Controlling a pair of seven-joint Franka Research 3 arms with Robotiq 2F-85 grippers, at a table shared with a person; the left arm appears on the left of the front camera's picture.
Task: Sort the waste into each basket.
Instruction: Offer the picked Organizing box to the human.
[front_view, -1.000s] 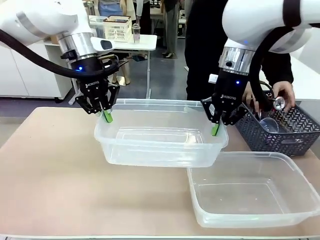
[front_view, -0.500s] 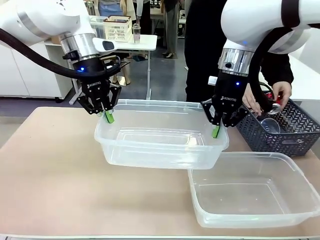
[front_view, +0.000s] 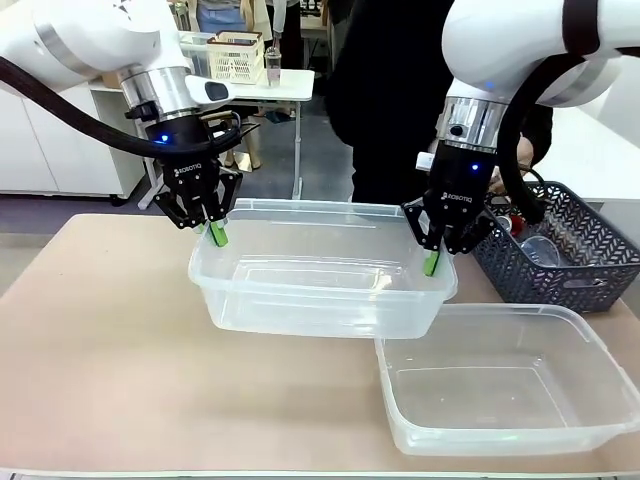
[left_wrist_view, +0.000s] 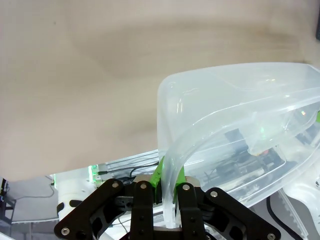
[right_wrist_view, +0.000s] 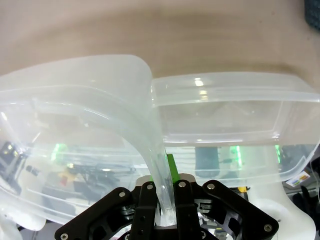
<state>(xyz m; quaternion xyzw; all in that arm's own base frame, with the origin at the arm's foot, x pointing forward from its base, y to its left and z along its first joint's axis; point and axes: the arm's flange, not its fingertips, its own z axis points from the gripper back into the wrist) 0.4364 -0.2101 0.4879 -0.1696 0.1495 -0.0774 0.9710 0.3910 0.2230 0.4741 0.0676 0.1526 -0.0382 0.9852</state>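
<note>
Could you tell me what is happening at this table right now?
Both arms hold one clear tub together: the left gripper is shut on its left rim, the right gripper on its right rim. A second tub lies on the table at front right. A person stands behind the dark basket at far right.

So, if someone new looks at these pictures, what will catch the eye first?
First, the clear tub over the middle of the table: the left gripper and the right gripper pinch it by opposite rims, jaws shut on the thin plastic. Next, a second clear tub rests on the table at the front right. Behind it stands a dark mesh basket with a few items inside, near a person.
</note>
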